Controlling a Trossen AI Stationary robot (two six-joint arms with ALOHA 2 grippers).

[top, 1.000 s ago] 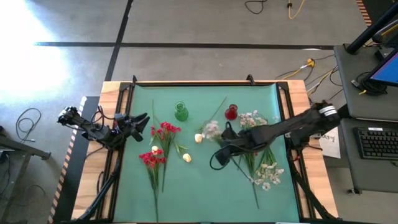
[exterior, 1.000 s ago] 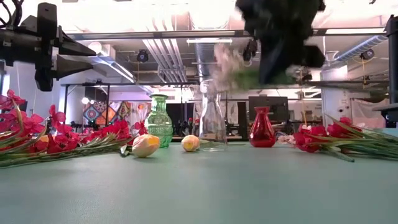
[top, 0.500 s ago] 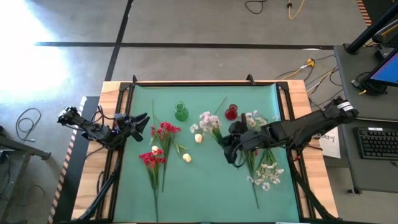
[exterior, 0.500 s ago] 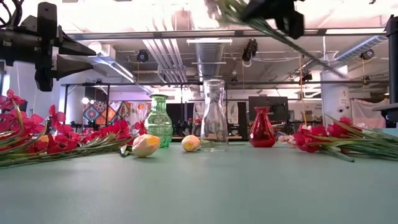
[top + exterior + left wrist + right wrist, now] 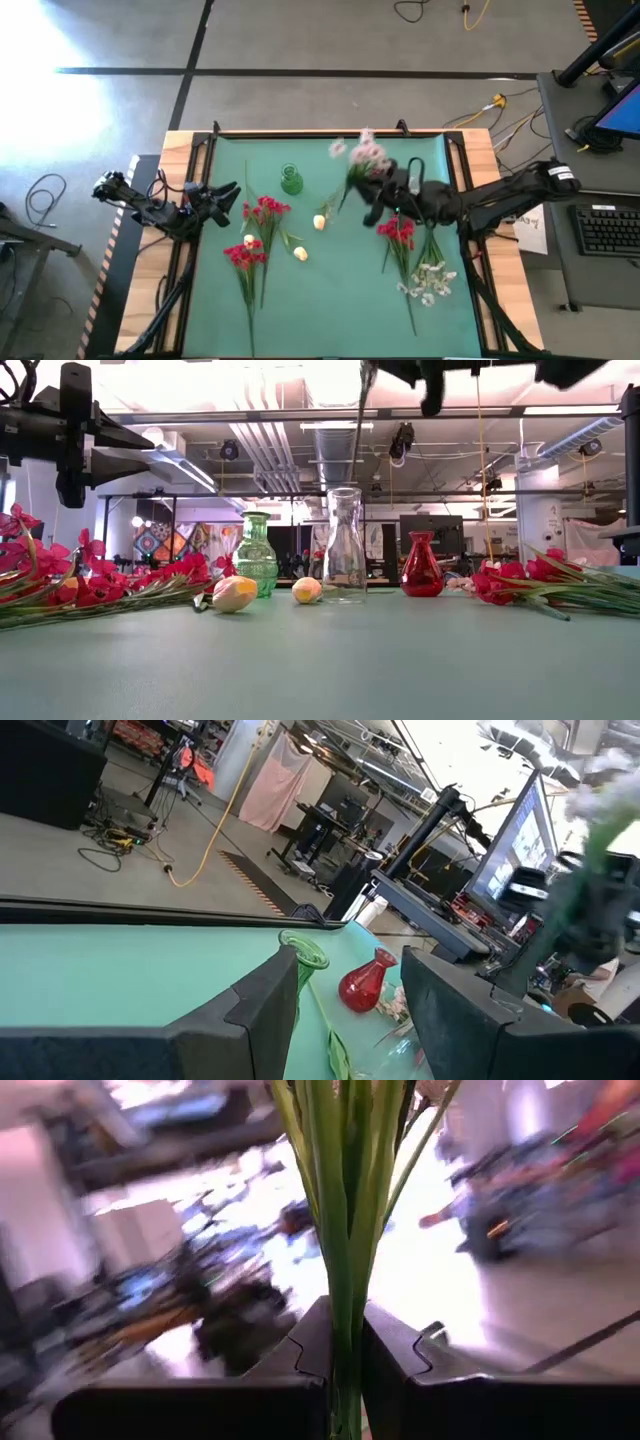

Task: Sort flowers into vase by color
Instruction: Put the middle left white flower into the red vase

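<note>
Surface: green mat-covered table (image 5: 330,310) under both dark arms, a workshop room with ducts and monitors beyond it.
Right gripper (image 5: 375,195): raised high over the mat's far middle, clamped tight on the green stems of a white-pink blossom spray (image 5: 365,155); in its wrist view the stems (image 5: 345,1230) run straight up between the two fingers.
Held spray: its blossoms stand on the far side of the claw, its stem tails hang below it toward the clear glass bottle vase (image 5: 344,546), likely so the stems can drop in upright.
Vases: the green glass vase (image 5: 291,180) sits toward the left arm's side of the claw; the red glass vase (image 5: 422,565) stands close under the right arm, hidden from above.
Left gripper (image 5: 222,202): parked at the mat's left edge, fingers apart, holding nothing.
Loose flowers: red blossom clusters (image 5: 255,235) lie beside the left claw with cream rosebuds (image 5: 300,254); a red bunch (image 5: 398,232) and white sprays (image 5: 428,280) lie on the near side of the right claw.
Judged step: lining the stems up over a vase mouth; a slanted stem could catch the rim.
</note>
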